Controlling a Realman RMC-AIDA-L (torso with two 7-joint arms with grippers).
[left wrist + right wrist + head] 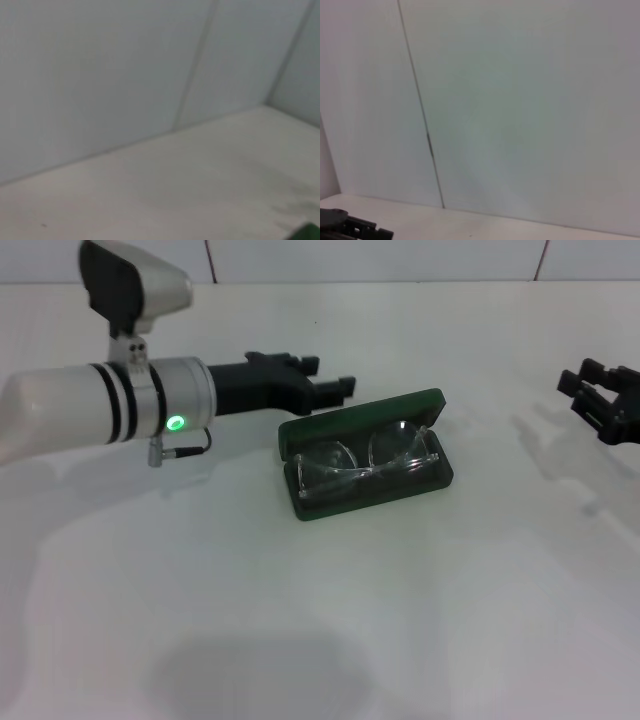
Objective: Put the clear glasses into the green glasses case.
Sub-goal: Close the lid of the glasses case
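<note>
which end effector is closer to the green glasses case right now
Left. The left end effector hovers just behind the green glasses case, near its open lid's back corner. The right end effector sits far off by the table's right edge.

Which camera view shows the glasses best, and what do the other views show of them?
The head view: the glasses lie whole inside the open case. The left wrist view catches only a green corner of the case and no glasses. The right wrist view shows neither.
</note>
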